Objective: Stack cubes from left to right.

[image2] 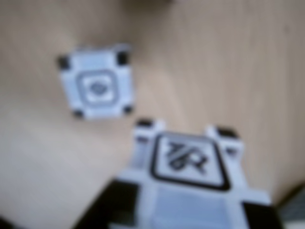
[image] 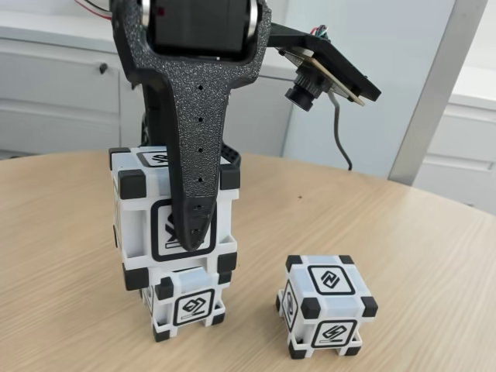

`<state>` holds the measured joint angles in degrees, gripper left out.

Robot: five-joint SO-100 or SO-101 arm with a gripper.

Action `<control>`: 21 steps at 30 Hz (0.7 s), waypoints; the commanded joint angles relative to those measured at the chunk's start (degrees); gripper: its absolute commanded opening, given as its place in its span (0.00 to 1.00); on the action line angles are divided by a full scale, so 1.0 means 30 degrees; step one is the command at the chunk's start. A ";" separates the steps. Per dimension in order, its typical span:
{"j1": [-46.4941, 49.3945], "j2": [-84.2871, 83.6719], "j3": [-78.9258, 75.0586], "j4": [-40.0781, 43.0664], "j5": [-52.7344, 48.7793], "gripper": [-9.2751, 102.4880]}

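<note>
While closed around the upper cube, with 1 black finger running down its front face, the claw holds that cube on or just above the lower cube at the left of the fixed view; cannot tell whether the 2 already touch, though no clear gap shows. Judged about half done: 1 cube placed or nearly placed on another, sitting slightly off-centre toward the left, and not yet released. Left to do: open up, lift clear, then fetch the 3rd cube, which stands alone on the desk to the right, well apart from the pair; seen blurred in the wrist view as a separate cube beyond the held one. Nothing on the desk between stack and 3rd cube. Behind, white cabinets and a dangling cable, neither in the way. Main risk judged: nudging the offset stack on release.
</note>
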<state>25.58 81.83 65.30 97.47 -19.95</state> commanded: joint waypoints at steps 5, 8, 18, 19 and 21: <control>0.0088 0.0732 -0.0117 0.0176 -0.1816 0.24; 0.0117 0.1084 0.1436 0.0176 -0.2783 0.24; 0.0088 0.1084 0.4131 0.0117 -0.3457 0.23; 0.0117 0.1084 0.4131 0.0117 -0.3545 0.23; 0.0117 0.1084 0.4131 0.0117 -0.3662 0.23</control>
<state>25.58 82.27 77.87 97.73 -30.23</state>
